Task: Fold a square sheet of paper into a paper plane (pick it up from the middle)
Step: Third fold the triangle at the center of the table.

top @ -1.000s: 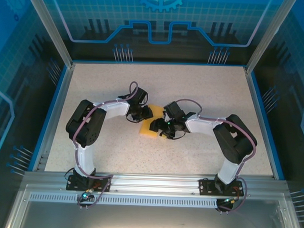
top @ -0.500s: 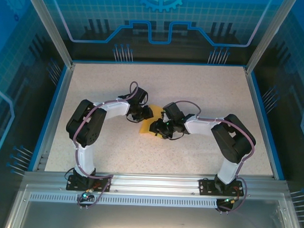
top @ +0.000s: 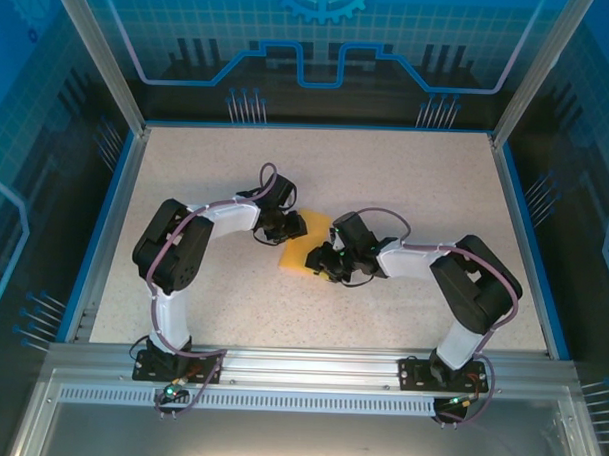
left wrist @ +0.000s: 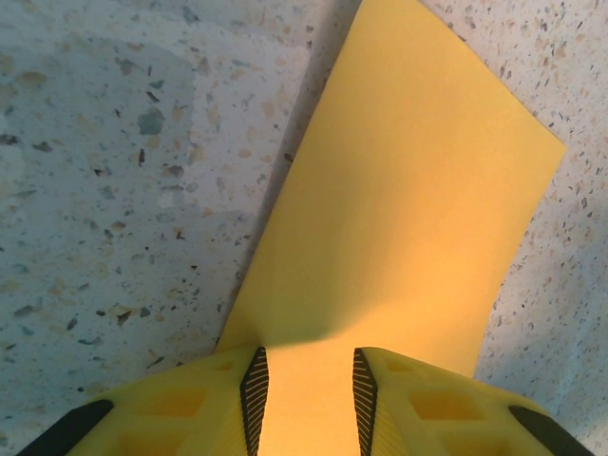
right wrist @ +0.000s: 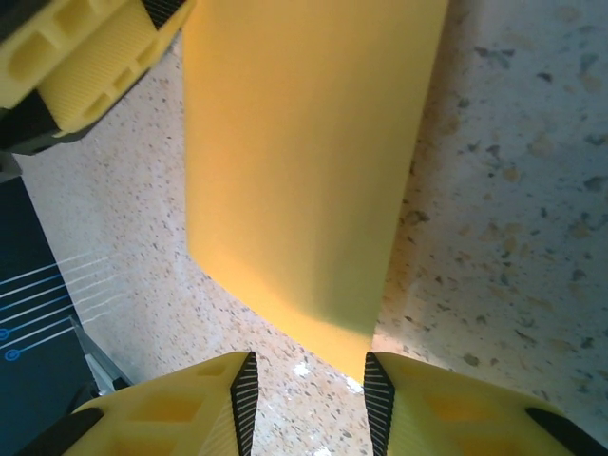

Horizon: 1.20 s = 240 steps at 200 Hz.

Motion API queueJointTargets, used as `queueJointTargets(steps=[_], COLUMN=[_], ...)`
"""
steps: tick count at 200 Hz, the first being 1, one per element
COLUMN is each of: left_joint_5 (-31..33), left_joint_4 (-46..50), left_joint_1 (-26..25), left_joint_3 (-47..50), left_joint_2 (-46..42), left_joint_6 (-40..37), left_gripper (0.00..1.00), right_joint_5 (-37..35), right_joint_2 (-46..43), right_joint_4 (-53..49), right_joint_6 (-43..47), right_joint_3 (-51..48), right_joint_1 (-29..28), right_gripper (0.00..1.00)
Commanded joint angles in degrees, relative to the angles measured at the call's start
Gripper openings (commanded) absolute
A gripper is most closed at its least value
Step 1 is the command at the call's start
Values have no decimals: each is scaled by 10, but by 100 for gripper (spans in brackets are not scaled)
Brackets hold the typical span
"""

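Orange-yellow paper (top: 306, 244), folded rectangle, mid-table, partly lifted off surface.

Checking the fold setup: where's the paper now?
Top view: the paper lies mid-table, between the left gripper and right gripper, its far end beyond the left fingers.

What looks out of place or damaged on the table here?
Nothing stands out. The square sheet of paper lies mid-table as a folded rectangle, uncrumpled, no tears visible. The left gripper sits over the middle of the paper; the right gripper sits at one short end, whose corner reaches between its fingers.
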<state>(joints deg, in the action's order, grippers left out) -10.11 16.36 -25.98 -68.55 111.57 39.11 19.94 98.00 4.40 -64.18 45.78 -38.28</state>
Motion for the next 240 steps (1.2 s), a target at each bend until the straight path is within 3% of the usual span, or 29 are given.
queueJointTargets(steps=[1,61,95,149,193,240], left_joint_5=[-8,-8,-7,-7,-8,-11], left_joint_4=[28,29,29,30,29,28], left_joint_1=[5,5,5,5,6,5], left_joint_3=[-7,-7,-7,-8,-6,-4], left_joint_2=[16,17,18,18,18,12], left_joint_6=[9,10,10,10,10,10], left_gripper=[35,35,35,35,35,35], right_joint_5=[-2,-50,-32,8,0,-36], right_joint_2=[-11,-8,14,35,17,-5], right_joint_4=[33,-43,-33,5,21,11], right_joint_6=[-13,-10,-9,-10,-16,-17], right_joint_3=[-7,4,15,29,13,4], right_joint_1=[-7,-8,-10,-19,-18,-18], right_gripper=[37,43,44,41,37,24])
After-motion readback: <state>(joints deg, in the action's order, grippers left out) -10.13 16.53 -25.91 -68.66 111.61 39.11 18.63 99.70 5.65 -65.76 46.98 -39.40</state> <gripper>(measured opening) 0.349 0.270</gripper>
